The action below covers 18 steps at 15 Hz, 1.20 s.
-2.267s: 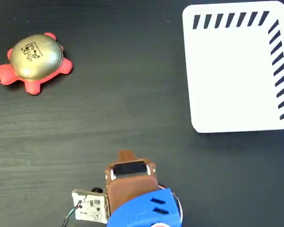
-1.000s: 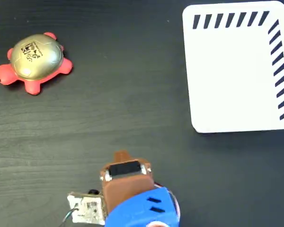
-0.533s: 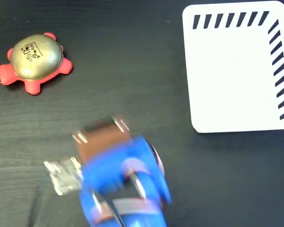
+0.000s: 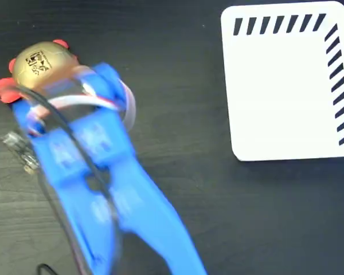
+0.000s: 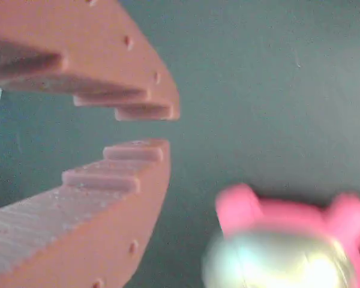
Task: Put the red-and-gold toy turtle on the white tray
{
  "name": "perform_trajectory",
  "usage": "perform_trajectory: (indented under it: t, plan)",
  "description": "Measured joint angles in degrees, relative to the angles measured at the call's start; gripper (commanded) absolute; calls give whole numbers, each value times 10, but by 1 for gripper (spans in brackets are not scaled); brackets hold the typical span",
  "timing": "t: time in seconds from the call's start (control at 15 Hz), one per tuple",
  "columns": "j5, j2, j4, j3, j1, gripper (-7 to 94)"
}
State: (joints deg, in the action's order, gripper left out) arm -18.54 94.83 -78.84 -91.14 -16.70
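Sitting near the table's (image 4: 178, 86) upper-left corner in the fixed view, the red-and-gold toy turtle (image 4: 40, 63) is partly hidden by the blurred blue arm (image 4: 97, 172) slanting up from the bottom edge. The white tray (image 4: 281, 91) fills the upper-right corner, well apart, with bare dark tabletop between them. In the wrist view the gripper (image 5: 145, 128) has its stepped jaws a narrow gap apart, holding nothing; the turtle lies blurred at lower right, beside them, untouched.
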Motion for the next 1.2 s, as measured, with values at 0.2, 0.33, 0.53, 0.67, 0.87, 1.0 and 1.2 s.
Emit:
perform_trajectory:
  t: [0.2,0.33,0.53,0.67,0.87,1.0,1.2]
  plan:
    - [0,-85,0,77,-22,1]
    - [4,-151,0,130,-12,14]
    - [4,-217,0,178,2,34]
    - [6,-256,-9,213,5,42]
    - [25,-289,-18,247,-8,50]
    - [46,-311,-20,277,-20,57]
    - [54,-339,-39,309,-28,65]
